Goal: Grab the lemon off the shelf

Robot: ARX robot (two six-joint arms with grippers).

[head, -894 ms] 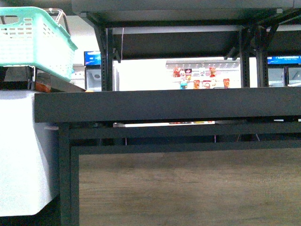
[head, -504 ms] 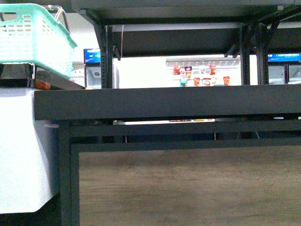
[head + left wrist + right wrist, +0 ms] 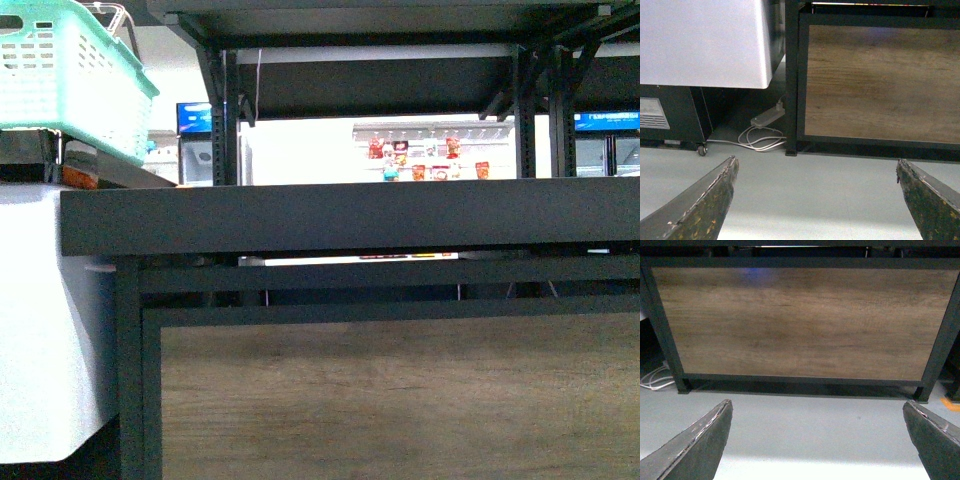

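The black metal-framed shelf fills the front view; I see the raised front lip of a wide dark tray and a wood-grain panel below it. The lemon is out of view. Neither arm shows in the front view. My left gripper is open and empty, low over the grey floor, facing the shelf's left leg and wood panel. My right gripper is open and empty, low over the floor, facing the shelf's wood panel.
A teal plastic basket sits on a white cabinet left of the shelf. A white power strip and cables lie on the floor by the shelf's left leg. White shelves with colourful packets show far behind.
The front view has shifted: the shelf lip and the teal basket sit slightly further left and the basket higher in the picture than before.
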